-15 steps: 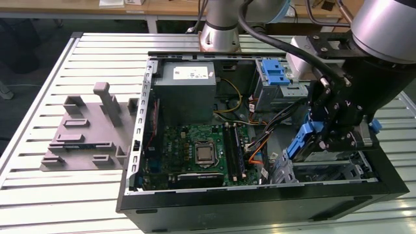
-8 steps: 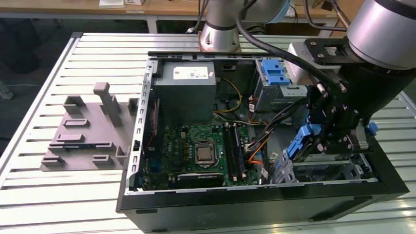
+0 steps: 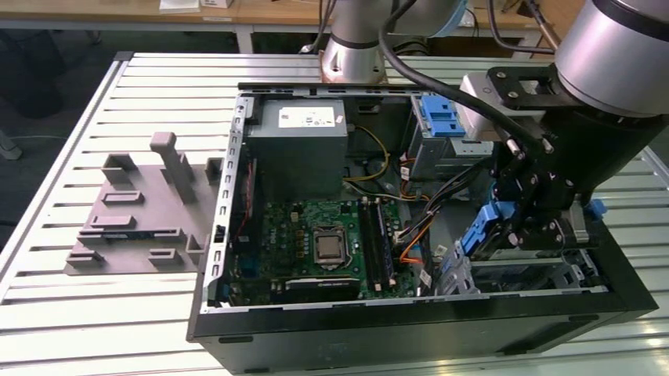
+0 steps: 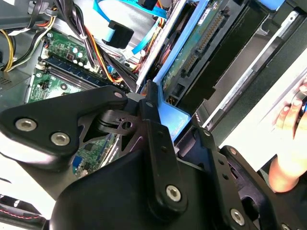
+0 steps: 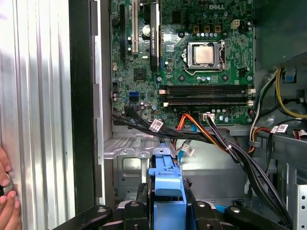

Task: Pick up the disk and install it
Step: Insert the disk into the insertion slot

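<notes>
- Holds the disk (image 5: 165,175) in the gripper (image 5: 165,206) — jaws clamped on its blue bracket from both sides.
- Hangs tilted just beside the motherboard (image 3: 313,235), above the metal drive cage (image 5: 129,155) that borders the board.
- Turns a green circuit underside and a connector row toward the second wrist view.
- Beyond the case wall (image 5: 81,96), on the side away from the motherboard — a person's hand (image 5: 5,196) at the slatted table (image 5: 38,96).

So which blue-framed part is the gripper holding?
The disk at the exterior view's right, its blue bracket clamped in the gripper; the bare blue latch nearer the arm's base is untouched.
</notes>
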You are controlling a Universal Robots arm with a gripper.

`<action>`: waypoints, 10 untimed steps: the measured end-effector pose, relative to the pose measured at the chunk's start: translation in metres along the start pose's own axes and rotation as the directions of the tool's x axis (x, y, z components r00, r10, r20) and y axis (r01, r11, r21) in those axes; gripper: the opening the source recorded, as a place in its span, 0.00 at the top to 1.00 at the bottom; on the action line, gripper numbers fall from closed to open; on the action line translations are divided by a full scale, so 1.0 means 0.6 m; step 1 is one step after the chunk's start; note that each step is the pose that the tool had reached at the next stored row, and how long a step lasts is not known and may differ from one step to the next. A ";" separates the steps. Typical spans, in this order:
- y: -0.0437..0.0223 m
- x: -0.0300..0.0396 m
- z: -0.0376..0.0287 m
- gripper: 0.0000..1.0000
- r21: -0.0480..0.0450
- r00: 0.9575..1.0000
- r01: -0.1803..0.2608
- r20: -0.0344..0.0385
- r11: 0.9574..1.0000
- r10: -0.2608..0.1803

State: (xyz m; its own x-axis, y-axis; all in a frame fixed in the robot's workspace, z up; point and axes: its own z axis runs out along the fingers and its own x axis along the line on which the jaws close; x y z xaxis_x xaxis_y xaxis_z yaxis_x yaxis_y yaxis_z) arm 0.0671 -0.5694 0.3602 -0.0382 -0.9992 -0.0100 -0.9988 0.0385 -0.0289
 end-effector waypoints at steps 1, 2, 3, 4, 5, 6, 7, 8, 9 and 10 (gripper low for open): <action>0.000 0.000 0.000 0.64 0.000 1.000 0.000 0.000 1.000 0.000; 0.000 0.000 0.000 0.64 0.000 1.000 0.000 0.000 1.000 0.000; 0.000 0.000 0.000 0.64 0.000 1.000 0.000 0.000 1.000 0.000; 0.000 0.000 0.000 0.64 0.000 1.000 0.000 0.000 1.000 0.000; 0.000 0.000 0.000 0.64 0.000 1.000 0.000 0.000 1.000 0.000; 0.000 0.000 0.000 0.64 0.000 1.000 0.000 0.000 1.000 0.000; 0.000 0.000 0.000 0.62 0.000 1.000 0.000 0.000 1.000 0.000; 0.000 0.000 0.001 0.56 0.000 1.000 0.000 0.000 1.000 0.000; 0.000 0.000 0.001 0.56 0.000 1.000 0.000 0.000 1.000 0.000; 0.000 0.000 0.001 0.56 0.000 1.000 0.000 0.000 1.000 0.000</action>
State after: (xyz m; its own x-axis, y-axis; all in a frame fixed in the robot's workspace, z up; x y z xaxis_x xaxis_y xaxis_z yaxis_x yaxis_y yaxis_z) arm 0.0671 -0.5694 0.3597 -0.0382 -0.9992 -0.0102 -0.9988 0.0385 -0.0289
